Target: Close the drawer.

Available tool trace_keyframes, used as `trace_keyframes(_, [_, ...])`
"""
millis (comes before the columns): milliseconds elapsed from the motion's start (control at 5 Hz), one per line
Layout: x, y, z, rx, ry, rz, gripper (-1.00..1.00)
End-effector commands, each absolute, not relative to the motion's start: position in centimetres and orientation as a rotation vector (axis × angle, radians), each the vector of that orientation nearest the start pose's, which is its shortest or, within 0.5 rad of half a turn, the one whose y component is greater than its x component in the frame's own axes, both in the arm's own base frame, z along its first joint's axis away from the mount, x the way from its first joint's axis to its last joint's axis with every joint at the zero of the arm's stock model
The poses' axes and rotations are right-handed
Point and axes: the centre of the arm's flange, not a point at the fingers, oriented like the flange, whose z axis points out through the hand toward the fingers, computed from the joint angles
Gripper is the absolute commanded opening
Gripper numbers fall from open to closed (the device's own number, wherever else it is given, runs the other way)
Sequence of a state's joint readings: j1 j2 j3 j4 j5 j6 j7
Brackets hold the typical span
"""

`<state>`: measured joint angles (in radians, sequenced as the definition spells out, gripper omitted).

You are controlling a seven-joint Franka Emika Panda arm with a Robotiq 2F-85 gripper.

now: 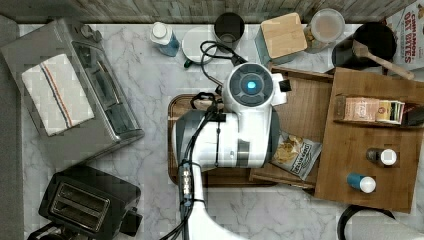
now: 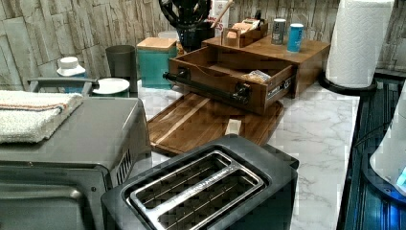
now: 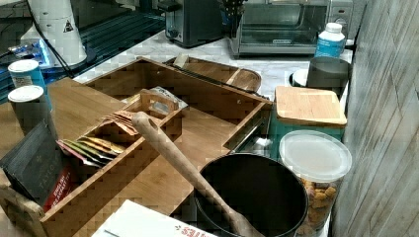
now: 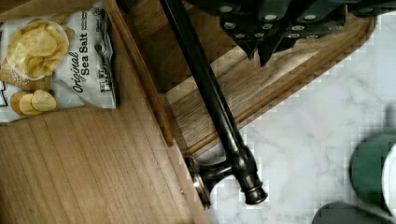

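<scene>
kitchen | marble counter [image 1: 165,80] | toaster [image 2: 206,187], toaster oven [image 1: 95,95] (home-style)

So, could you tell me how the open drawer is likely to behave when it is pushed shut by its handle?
The drawer looks like rigid wood, so it should move as one piece rather than flex. Its metal side rail suggests it will probably slide straight. The dark bar handle is round and smooth, so contact may slip. The chip bag inside seems light and might shift.

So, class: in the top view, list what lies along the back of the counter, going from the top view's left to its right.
Toaster oven → blue bottle with white cap → white dish → dark cup → teal canister with wooden lid → clear lidded jar → black pot with wooden spoon → cereal box.
</scene>
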<state>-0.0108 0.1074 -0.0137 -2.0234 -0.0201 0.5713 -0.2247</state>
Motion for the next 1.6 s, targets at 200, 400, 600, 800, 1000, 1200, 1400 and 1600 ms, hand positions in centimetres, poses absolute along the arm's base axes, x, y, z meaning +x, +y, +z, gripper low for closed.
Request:
trace_keyframes(200, [58.7, 6.1, 37.1, -3.120, 0.461, -0.096, -1.00])
trace_keyframes(400, [59.5, 5.2, 34.5, -3.182, 0.444, -0.077, -1.00])
trace_keyframes(600, [59.9, 4.0, 32.1, -3.208, 0.456, -0.054, -1.00])
trace_keyframes(800, [59.6, 3.4, 31.2, -3.223, 0.468, -0.041, -1.00])
trace_keyframes(1000, [59.4, 2.7, 30.0, -3.219, 0.496, -0.038, -1.00])
trace_keyframes(1200, [59.3, 1.7, 29.7, -3.204, 0.482, -0.038, -1.00])
trace_keyframes(1400, [59.4, 0.1, 29.7, -3.200, 0.463, -0.017, -1.00])
trace_keyframes(1600, [59.1, -2.7, 29.6, -3.201, 0.434, -0.021, -1.00])
